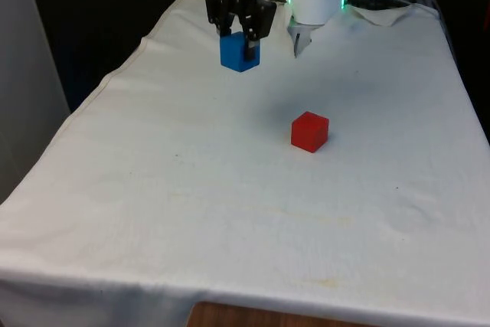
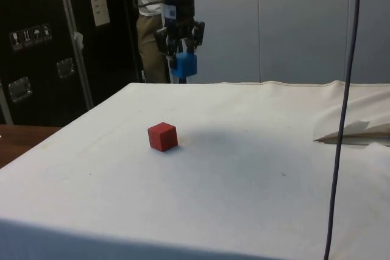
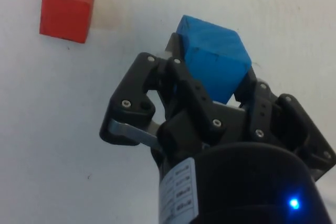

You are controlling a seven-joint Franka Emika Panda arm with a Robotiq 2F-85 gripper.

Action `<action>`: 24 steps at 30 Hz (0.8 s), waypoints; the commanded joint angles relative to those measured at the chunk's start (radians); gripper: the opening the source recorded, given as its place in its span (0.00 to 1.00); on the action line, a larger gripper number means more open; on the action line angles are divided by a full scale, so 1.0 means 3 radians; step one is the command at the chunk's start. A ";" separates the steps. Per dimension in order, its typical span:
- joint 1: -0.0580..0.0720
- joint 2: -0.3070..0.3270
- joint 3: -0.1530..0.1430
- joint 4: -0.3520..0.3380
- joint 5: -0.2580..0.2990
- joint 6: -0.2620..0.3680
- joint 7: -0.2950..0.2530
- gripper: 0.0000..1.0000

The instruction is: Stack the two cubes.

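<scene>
Blue cube (image 1: 240, 52) aloft in hand (image 1: 239, 34)

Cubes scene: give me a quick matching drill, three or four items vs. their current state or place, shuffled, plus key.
Items:
1. blue cube
2. red cube
3. gripper
4. person

States:
A. resting alone on the white cloth
B. standing behind the table in the side view
C. held in the air, off the cloth
D. jaws closed on a cube

Pairs: 1-C, 2-A, 3-D, 4-B
</scene>
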 commanded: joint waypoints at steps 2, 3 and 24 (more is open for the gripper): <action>0.0023 0.0013 0.0007 0.0030 -0.0097 -0.0077 0.0080 0.01; 0.0023 0.0013 0.0017 0.0033 -0.0117 -0.0090 0.0090 0.01; 0.0027 0.0167 0.0303 0.0260 -0.0307 -0.0237 0.0290 0.01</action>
